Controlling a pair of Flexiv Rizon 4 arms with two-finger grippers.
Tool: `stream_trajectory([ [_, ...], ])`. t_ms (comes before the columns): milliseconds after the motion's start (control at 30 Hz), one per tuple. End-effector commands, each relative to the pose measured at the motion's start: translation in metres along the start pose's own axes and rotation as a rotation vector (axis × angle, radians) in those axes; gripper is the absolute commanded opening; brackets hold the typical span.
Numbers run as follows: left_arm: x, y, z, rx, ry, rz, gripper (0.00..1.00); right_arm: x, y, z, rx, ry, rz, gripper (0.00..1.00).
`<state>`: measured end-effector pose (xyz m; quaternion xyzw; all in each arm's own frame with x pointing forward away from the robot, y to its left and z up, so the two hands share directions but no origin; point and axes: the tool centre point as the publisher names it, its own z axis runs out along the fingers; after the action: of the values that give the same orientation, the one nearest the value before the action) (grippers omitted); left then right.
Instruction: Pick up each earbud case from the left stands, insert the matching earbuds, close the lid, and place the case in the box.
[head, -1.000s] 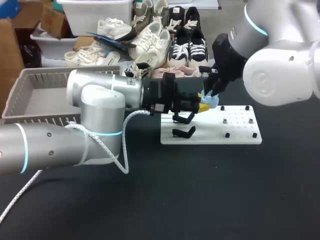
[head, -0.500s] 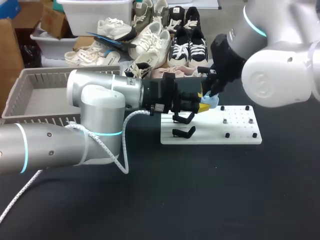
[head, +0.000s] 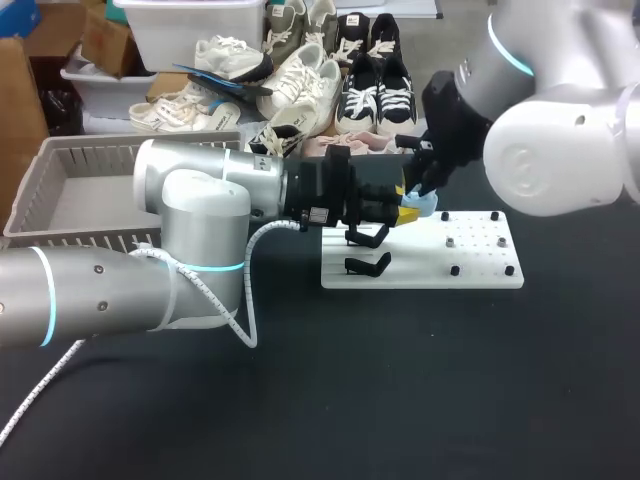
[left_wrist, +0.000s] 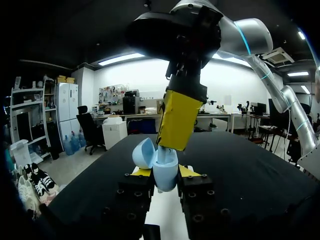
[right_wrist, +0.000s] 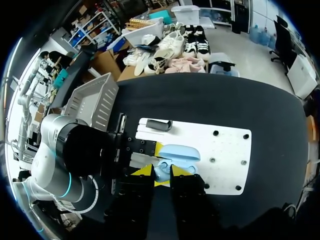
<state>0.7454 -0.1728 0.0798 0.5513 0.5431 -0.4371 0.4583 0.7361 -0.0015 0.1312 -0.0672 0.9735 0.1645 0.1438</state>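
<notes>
A light blue earbud case (head: 425, 203) with its lid swung open is held over the white board's far edge, my left gripper (head: 406, 207) shut on its base. In the left wrist view the case (left_wrist: 163, 169) stands upright between the yellow tips of the left gripper (left_wrist: 164, 172). My right gripper (head: 424, 186) comes down from above, its yellow fingers (left_wrist: 178, 120) reaching into the open case. In the right wrist view the right gripper (right_wrist: 162, 173) is closed on a small light blue earbud (right_wrist: 162, 175) at the case's base, with the open lid (right_wrist: 179, 152) just ahead.
The white board (head: 485, 268) carries two black stands (head: 367, 263) on its left part and several small black pegs (head: 455, 270) on its right part. A grey slatted basket (head: 85, 205) stands at the table's far left. A dark object (right_wrist: 155, 125) lies on the board's far corner.
</notes>
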Motion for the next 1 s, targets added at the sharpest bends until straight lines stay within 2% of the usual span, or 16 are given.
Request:
stream_trajectory([
  [33,0.000,-0.001,0.000,-0.003,-0.001,0.001,0.00,0.002,-0.001,0.000,0.001,-0.006,0.004,0.00],
  [1000,0.000,-0.001,0.000,-0.003,-0.001,0.001,0.00,0.004,-0.002,0.010,0.002,0.009,0.011,0.00],
])
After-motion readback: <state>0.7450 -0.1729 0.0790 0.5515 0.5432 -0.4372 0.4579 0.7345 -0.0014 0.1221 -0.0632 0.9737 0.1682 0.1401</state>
